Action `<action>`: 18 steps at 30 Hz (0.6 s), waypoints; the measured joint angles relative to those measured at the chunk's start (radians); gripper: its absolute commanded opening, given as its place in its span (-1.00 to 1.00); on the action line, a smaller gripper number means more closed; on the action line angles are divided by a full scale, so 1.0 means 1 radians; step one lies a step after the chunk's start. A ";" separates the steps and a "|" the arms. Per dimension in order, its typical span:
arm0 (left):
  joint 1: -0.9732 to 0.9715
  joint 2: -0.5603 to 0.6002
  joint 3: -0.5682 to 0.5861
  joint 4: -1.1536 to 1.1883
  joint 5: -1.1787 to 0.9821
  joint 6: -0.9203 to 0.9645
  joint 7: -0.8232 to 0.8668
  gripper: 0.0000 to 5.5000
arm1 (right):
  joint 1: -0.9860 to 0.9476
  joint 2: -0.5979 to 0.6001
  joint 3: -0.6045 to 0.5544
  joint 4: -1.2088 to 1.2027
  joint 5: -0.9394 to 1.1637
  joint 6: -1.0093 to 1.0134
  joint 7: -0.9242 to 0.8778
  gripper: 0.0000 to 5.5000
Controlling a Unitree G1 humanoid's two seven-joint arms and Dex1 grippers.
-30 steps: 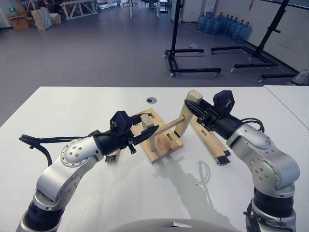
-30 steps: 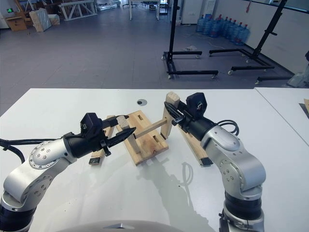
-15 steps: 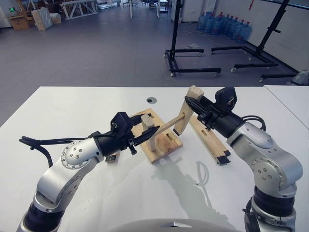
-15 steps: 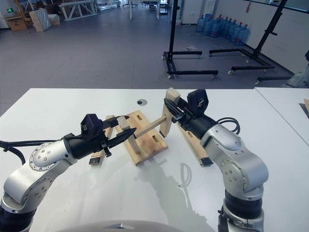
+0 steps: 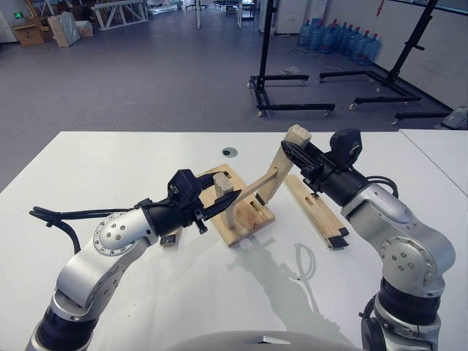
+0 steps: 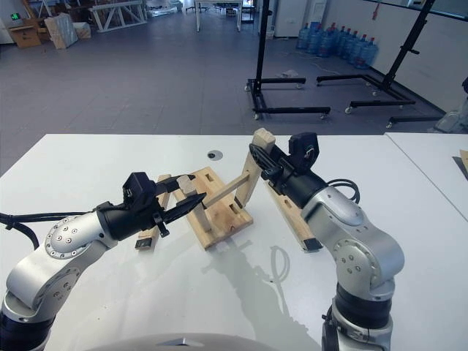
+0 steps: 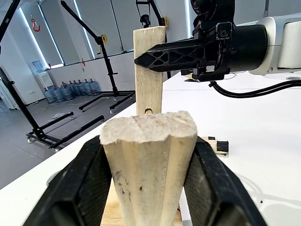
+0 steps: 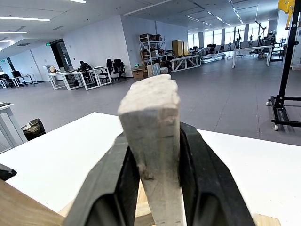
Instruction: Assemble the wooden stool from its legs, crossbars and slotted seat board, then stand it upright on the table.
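Observation:
The slotted seat board (image 5: 245,227) lies flat at the table's middle. My left gripper (image 5: 228,201) is shut on a wooden leg (image 5: 225,186) that stands upright on the board; the left wrist view shows this leg (image 7: 148,141) between both fingers (image 7: 80,188). My right gripper (image 5: 285,150) is shut near the top of a second leg (image 5: 272,183), which leans over the board's right side. A thin crossbar (image 5: 256,189) slopes from that leg down toward the left leg. The right wrist view has the second leg (image 8: 153,122) clamped between its fingers (image 8: 110,188).
A long wooden piece with a black end (image 5: 316,212) lies on the table right of the board. Another wooden piece (image 6: 150,232) lies left of the board, under my left gripper. A small hole (image 5: 229,152) sits in the table behind. Black cables (image 5: 51,213) trail at the left.
My right gripper has moved the second leg toward the board, its foot swinging left and the leg leaning further. The crossbar now slopes more steeply. The left arm has kept still.

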 measured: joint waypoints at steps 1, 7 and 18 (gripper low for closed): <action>0.000 0.000 0.000 0.001 0.000 0.000 0.000 -0.27 | 0.000 -0.005 -0.004 0.004 0.008 0.012 -0.002 -0.64; -0.008 0.000 -0.006 0.015 0.001 -0.004 -0.002 -0.27 | -0.006 -0.004 -0.042 0.069 0.077 0.055 -0.014 -0.64; -0.040 0.008 -0.004 0.060 0.001 -0.026 -0.038 -0.27 | -0.032 -0.114 0.028 0.189 0.061 0.055 0.015 -0.64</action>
